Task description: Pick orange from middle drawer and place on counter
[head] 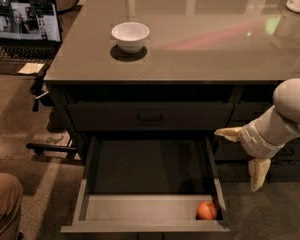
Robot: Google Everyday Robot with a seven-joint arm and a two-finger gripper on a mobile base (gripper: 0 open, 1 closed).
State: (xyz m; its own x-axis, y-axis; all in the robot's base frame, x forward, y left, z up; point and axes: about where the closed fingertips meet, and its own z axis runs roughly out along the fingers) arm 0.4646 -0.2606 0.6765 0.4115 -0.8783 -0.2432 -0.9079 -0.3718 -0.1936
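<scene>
- While the wide, deep dark-grey middle drawer (140,207) with its lighter grey inner walls stands pulled right out below the counter's front edge, the small, smooth, round orange (207,210) lies inside it, tucked into the drawer's front right corner against the front wall.
- To the right of the open drawer, below the counter's front edge and toward its right corner, the cream-coloured two-finger gripper (236,160) hangs on a pale rounded arm (290,109).
- Its fingers are splayed wide, one pointing left at the drawer's side and the other pointing down, with nothing between them.
- Gripper and orange are apart: the gripper is higher and further right, outside the drawer's wall.
- On the large glossy grey-brown counter (205,49), a small white bowl (130,35) stands toward the left edge, set back from the front edge.
- Just under that front edge, above the open drawer, a flat dark drawer front with a bar handle (150,118) is closed.
- Beyond the counter's left edge, an open laptop (25,26) glows on a lower surface.
</scene>
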